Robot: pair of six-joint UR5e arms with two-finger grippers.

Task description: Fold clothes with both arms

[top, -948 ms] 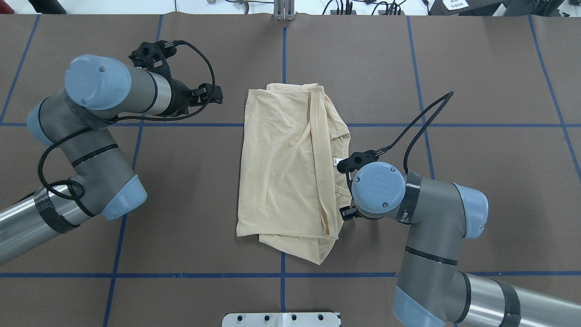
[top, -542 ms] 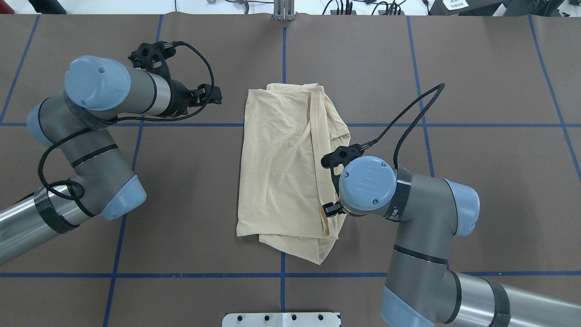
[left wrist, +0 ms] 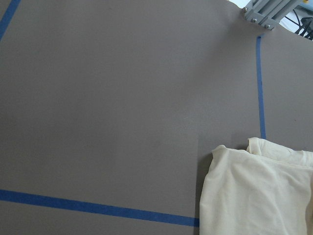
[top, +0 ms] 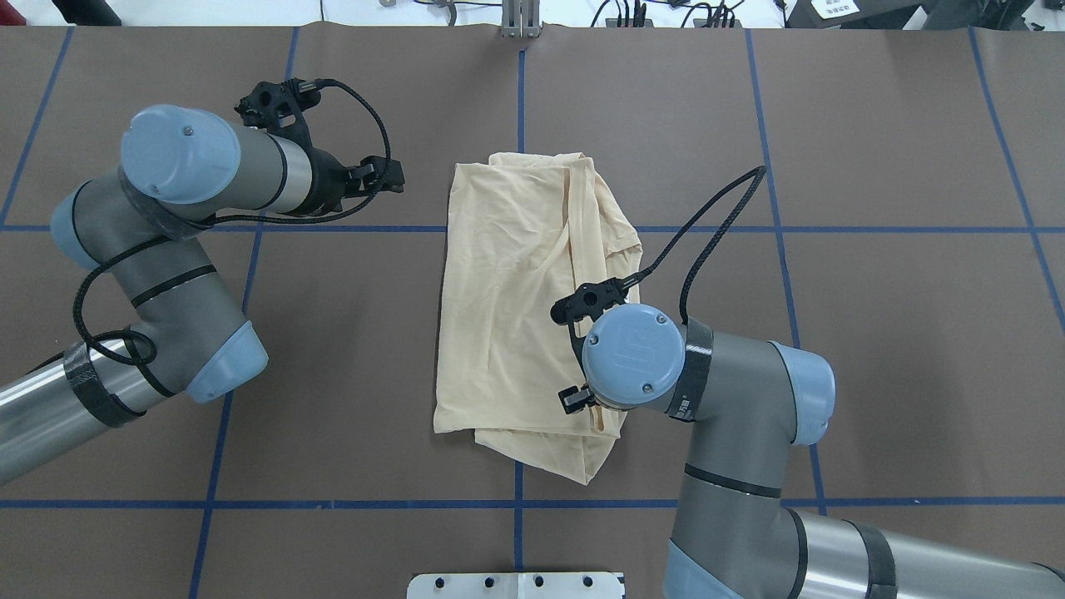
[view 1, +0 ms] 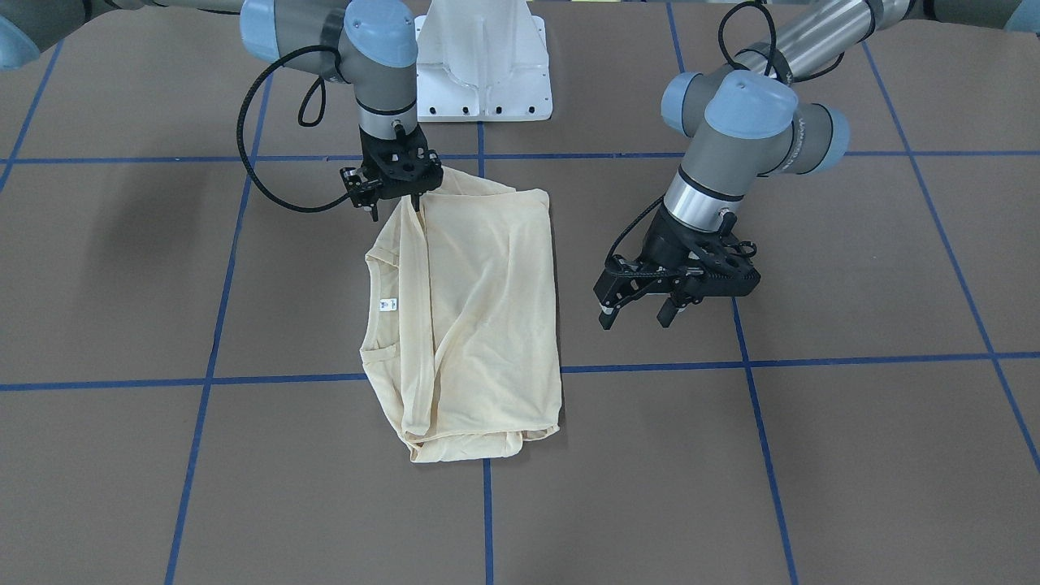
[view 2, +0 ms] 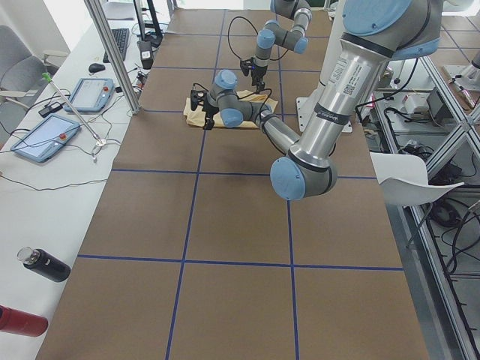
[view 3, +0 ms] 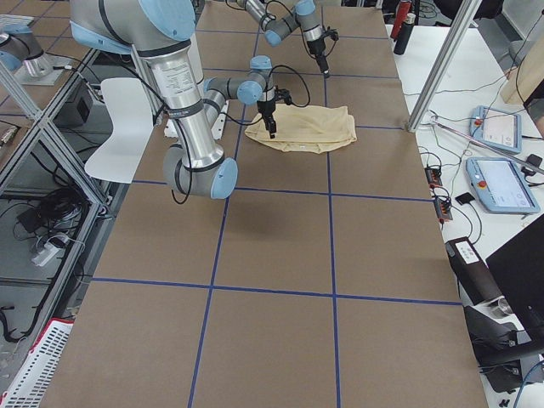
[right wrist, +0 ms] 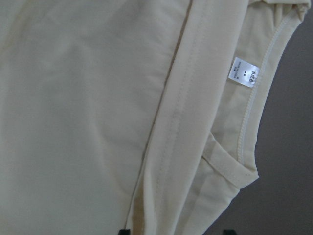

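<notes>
The pale cream shirt [top: 516,299] lies folded lengthwise at the table's centre, with no print showing. It also shows in the front view [view 1: 479,325]. Its white neck label [view 1: 388,304] sits by the collar and appears in the right wrist view [right wrist: 244,72]. My right gripper [view 1: 394,203] is open, pointing down just over the shirt's collar-side edge. Its tips show apart at the bottom of the right wrist view [right wrist: 176,232]. In the overhead view it is hidden under its wrist. My left gripper [view 1: 636,315] is open and empty, above bare table beside the shirt [top: 391,176].
The white pedestal base [view 1: 483,73] stands at the robot's edge. A metal bracket [top: 520,21] sits at the far edge. Blue tape lines [top: 333,229] grid the brown table. Tablets [view 2: 90,94] and bottles [view 2: 45,264] lie on the side bench.
My right arm has moved left and a little toward the robot, from the shirt's right edge to over the fabric, and now covers the neck label in the overhead view. The left arm has barely moved.
</notes>
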